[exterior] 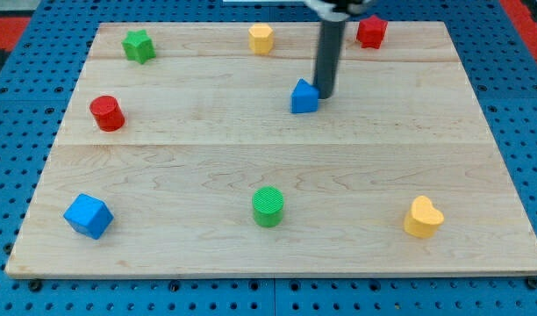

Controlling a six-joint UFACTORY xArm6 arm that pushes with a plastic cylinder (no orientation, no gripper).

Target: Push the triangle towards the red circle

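The blue triangle block point(304, 97) sits on the wooden board a little above the middle, toward the view's top. The red circle, a short cylinder point(106, 113), stands near the board's left edge, roughly level with the triangle. My tip point(324, 93) is at the lower end of the dark rod and touches the triangle's right side. The rod comes down from the view's top.
A green star point(139, 45) is at top left, a yellow block point(261, 39) at top centre, a red star-like block point(370, 32) at top right. A blue cube point(88, 216), a green cylinder point(268, 206) and a yellow heart point(423, 218) lie along the bottom.
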